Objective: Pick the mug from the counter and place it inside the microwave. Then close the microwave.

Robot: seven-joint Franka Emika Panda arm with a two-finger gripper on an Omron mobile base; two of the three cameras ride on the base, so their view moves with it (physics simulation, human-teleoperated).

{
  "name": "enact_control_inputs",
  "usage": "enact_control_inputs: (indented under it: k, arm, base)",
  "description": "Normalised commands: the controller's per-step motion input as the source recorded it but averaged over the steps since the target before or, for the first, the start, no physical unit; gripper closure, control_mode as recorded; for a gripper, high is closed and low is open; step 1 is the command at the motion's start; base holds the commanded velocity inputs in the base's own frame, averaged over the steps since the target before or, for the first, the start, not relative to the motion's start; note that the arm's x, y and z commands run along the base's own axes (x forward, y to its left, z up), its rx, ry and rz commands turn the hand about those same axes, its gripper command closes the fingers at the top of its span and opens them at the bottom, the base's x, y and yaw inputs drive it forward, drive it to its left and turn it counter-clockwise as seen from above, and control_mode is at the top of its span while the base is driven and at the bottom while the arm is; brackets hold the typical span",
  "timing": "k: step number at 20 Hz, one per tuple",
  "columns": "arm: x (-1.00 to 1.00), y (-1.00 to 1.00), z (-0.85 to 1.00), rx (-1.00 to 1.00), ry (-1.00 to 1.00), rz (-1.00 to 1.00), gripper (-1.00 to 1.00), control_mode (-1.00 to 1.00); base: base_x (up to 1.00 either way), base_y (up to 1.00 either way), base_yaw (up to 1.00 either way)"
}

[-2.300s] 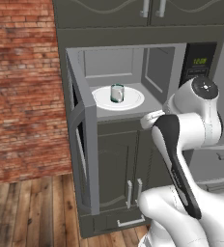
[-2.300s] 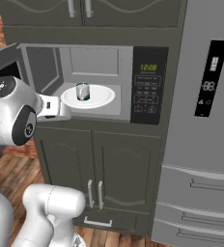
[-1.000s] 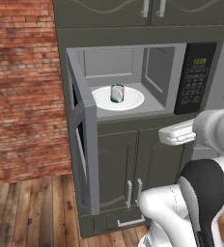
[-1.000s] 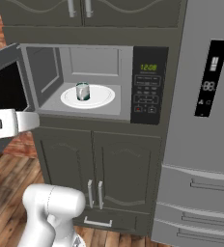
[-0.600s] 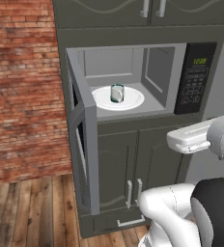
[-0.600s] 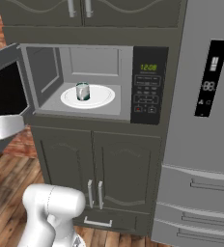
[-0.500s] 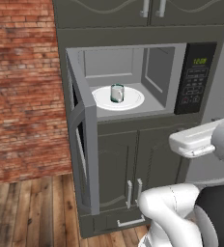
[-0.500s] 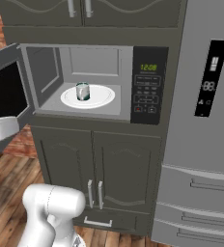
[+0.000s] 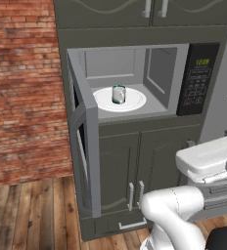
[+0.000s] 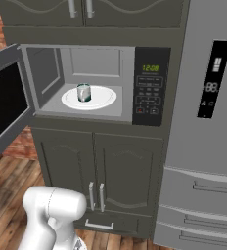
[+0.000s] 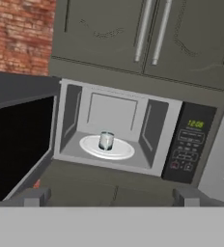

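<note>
In the left base view, the mug [image 9: 118, 94] stood on the white plate [image 9: 135, 100] inside the microwave [image 9: 135, 80]. Its door [image 9: 83, 141] hung wide open, and a hard push might have tipped the mug.

In the right base view, the door [image 10: 5, 105] stuck out left.

In the hand view, the gripper [image 11: 111, 197] was wide open, holding nothing, and looked straight in from well back.

Kitchen: built-in microwave [image 10: 105, 83]; fridge [image 10: 203, 122]; cabinets [image 10: 98, 178]
</note>
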Motion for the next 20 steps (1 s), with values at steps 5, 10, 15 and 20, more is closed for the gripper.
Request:
enact_control_inputs:
  k: [5,10,15,20]
  arm:
    - [-0.61,0.12,0.01,0.0,-0.13,-0.07,-1.0,-1.0]
    - [-0.58,0.1,0.05,0.0,-0.09,-0.12,-1.0,-1.0]
    - [-0.5,0.08,0.01,0.0,-0.03,-0.18,-1.0,-1.0]
    - [-0.39,0.21,0.02,0.0,-0.08,-0.19,-1.0,-1.0]
  base:
    - [0.0,0.0,0.0]
    - [0.0,0.0,0.0]
    - [0.0,0.0,0.0]
    - [0.0,0.0,0.0]
